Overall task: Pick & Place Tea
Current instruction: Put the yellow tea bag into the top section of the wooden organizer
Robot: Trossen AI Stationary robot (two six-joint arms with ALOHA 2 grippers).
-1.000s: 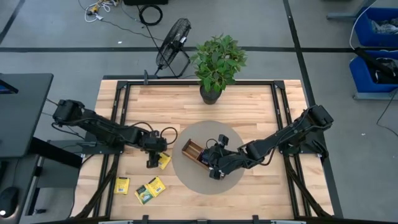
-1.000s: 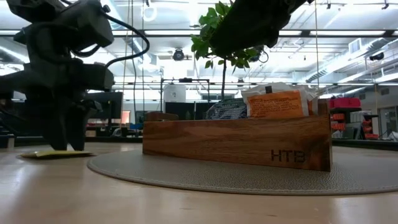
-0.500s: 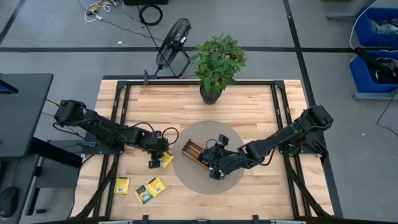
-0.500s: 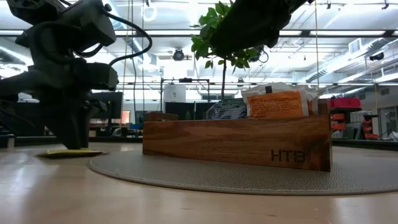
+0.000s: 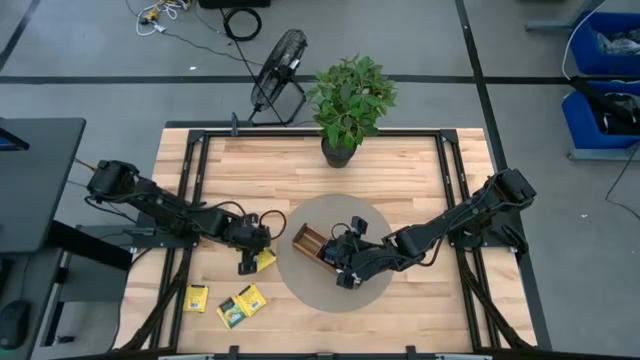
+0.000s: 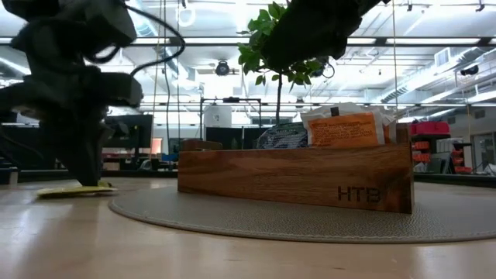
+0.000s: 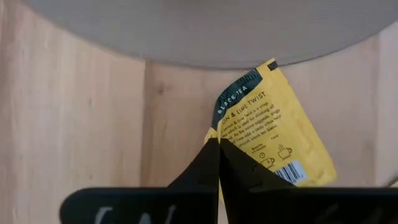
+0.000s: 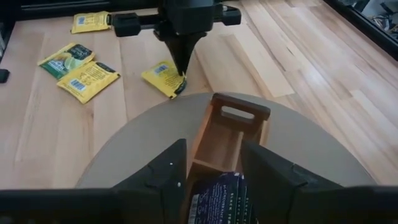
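Navy sachet (image 8: 214, 198) in wooden tray (image 8: 231, 134); left tool (image 7: 219, 144) pressed together on yellow sachet (image 7: 273, 130).

From my station I see two arms made of dark, almost black segments with rounded joints. A thin black cable loops beside the left arm (image 5: 165, 205) near its wrist. The right arm (image 5: 455, 225) looks the same. Each gripper has two dark pointed fingers (image 8: 152, 177).
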